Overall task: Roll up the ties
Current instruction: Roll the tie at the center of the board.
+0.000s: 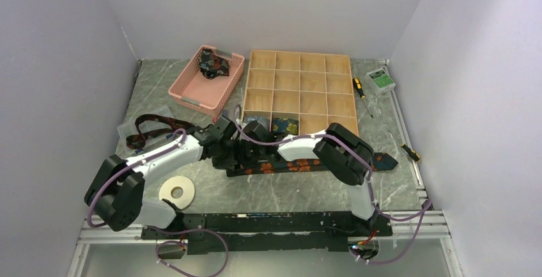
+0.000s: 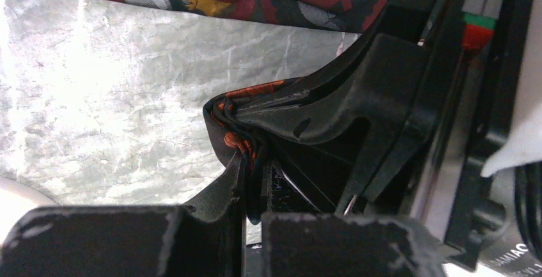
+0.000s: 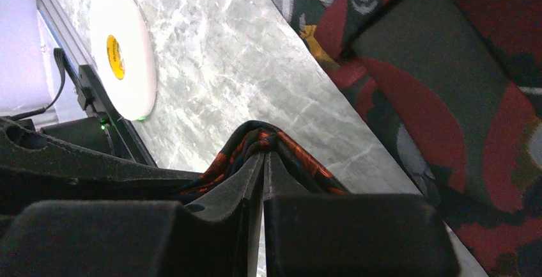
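Grey marbled table lies under both my pincers, with the wooden tray beyond them, placed there, I judge, to receive finished rolls. Across the table the dark tie with orange flowers trails flat behind my right pincer, while a maroon tie lies just past its fingertips. My left pincer and right pincer are both clenched on the dark tie's bunched end, close together, probably to hold the first fold tight so the roll starts without slipping; the white tape ring lies well apart.
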`<state>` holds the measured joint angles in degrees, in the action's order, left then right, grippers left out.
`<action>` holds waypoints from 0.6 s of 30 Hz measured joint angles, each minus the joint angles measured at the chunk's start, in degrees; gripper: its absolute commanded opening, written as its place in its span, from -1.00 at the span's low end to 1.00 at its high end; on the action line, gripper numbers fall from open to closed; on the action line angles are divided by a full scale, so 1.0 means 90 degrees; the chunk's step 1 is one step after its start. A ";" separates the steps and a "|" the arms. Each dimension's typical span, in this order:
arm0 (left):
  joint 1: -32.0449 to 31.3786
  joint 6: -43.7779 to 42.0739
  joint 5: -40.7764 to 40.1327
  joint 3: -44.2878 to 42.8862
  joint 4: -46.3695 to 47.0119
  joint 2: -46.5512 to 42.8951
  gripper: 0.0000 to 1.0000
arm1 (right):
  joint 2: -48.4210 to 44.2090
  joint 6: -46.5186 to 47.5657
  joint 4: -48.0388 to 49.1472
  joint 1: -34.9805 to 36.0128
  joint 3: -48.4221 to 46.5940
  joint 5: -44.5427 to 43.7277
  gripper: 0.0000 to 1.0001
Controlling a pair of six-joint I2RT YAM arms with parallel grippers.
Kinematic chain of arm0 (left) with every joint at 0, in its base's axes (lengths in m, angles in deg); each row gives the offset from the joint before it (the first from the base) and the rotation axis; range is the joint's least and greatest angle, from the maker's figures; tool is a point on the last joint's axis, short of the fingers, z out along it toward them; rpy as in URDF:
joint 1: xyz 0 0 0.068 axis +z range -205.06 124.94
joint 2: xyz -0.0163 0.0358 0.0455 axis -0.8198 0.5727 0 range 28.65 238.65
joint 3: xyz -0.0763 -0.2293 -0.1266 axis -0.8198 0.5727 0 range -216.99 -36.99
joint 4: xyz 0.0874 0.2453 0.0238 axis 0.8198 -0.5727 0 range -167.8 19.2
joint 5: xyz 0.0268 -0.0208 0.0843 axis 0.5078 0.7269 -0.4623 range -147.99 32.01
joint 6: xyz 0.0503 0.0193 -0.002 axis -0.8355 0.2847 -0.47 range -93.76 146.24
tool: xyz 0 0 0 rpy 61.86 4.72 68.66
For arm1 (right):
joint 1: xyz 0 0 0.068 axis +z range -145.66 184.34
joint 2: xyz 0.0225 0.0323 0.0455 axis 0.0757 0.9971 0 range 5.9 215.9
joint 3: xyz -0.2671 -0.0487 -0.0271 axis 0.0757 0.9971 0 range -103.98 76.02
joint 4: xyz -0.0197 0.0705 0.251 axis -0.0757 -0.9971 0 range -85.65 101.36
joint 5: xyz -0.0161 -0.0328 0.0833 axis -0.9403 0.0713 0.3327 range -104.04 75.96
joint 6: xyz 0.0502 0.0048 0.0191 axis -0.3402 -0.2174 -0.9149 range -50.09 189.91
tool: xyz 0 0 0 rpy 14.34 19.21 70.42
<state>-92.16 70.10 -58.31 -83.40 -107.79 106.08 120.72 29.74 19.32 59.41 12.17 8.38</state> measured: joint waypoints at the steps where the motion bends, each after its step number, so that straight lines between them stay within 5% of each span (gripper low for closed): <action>1: -0.0036 0.0012 -0.0041 -0.0070 -0.0046 0.0080 -0.94 | -0.0019 -0.0032 0.0063 -0.0012 0.0058 -0.0002 -0.72; 8: -0.0265 0.0068 -0.0199 -0.0226 -0.0029 0.0287 -0.94 | -0.0760 -0.0236 0.0306 -0.0182 0.0940 -0.0347 -0.42; 18: -0.0393 0.0092 -0.0549 -0.0325 -0.0211 0.0355 -0.94 | -0.1197 -0.0306 0.0100 -0.0296 0.1171 -0.0702 -0.46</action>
<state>-95.70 70.93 -63.25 -86.33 -109.70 109.27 109.95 26.99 20.22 56.74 22.70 2.06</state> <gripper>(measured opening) 0.088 0.286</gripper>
